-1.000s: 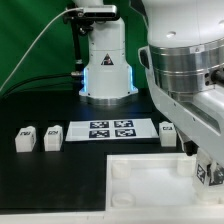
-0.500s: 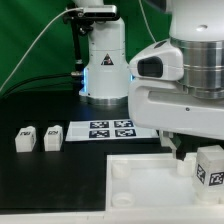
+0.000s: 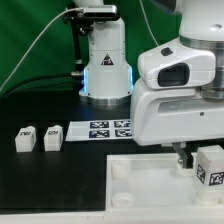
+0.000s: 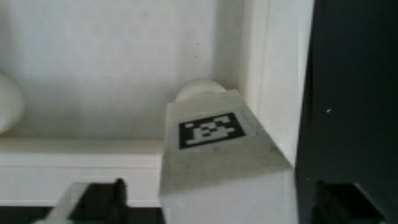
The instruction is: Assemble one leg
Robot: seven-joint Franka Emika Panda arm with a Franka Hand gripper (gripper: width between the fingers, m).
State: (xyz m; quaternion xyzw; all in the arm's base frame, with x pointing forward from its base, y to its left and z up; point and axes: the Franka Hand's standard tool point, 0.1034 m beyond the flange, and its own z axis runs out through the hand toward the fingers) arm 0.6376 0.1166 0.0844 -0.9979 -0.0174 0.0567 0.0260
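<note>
The claw was open near the leg (its tag facing the wrist camera) in a corner of the white tray; two other legs stood on the bench.

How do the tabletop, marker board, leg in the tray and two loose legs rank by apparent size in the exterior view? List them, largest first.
1. tabletop
2. marker board, partly hidden by the arm
3. leg in the tray, though it is nearer the camera, so its lead over the loose ones is unsure
4. loose legs, which look alike
</note>
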